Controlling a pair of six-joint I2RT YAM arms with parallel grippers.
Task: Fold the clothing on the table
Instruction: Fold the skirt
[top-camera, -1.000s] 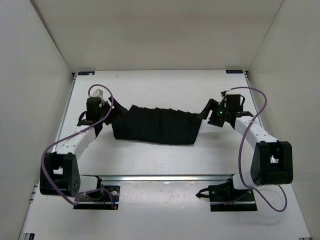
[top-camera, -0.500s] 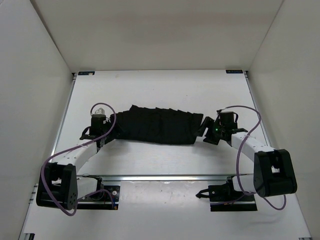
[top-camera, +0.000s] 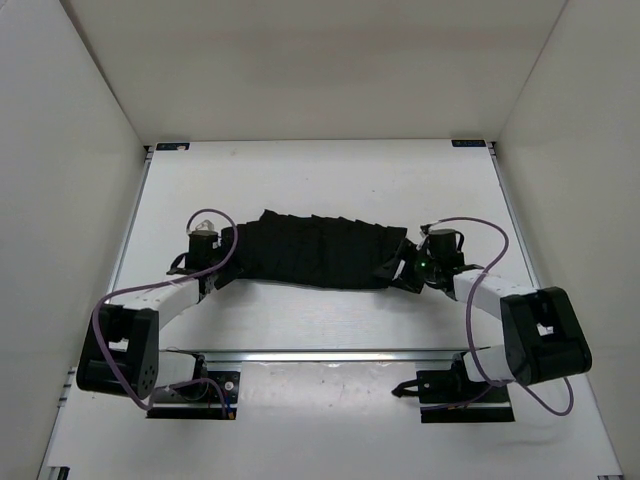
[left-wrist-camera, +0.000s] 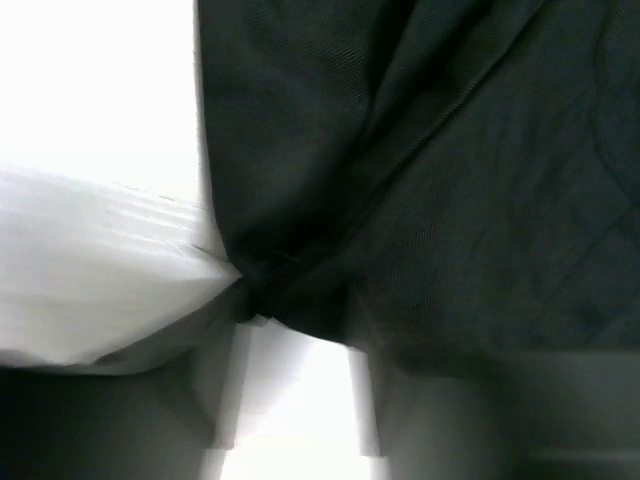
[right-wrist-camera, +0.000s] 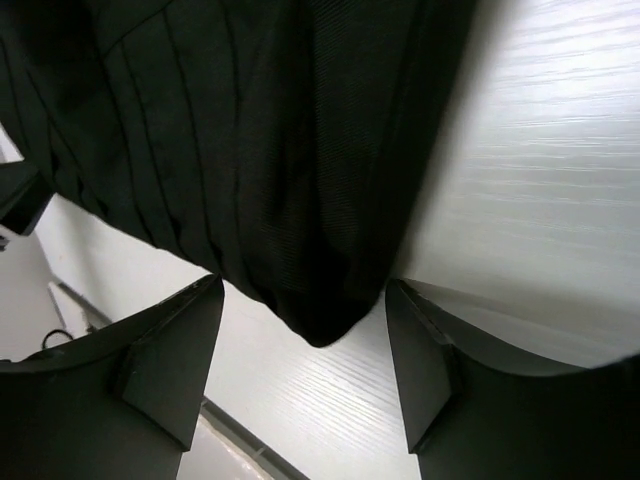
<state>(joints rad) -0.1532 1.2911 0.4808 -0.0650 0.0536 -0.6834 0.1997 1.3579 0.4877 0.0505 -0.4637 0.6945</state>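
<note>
Clothing spread on white table; white walls.

You've got one black pleated garment at mid-frame, on one white table. Two arms, the left arm at lower left and the right arm at lower right, with one gripper each: left gripper, right gripper. Two purple cables too — left cable, right cable — one looping over each arm.

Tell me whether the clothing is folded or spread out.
Spread out. The clothing lies as one wide pleated band across the table, no part visibly doubled over.
</note>
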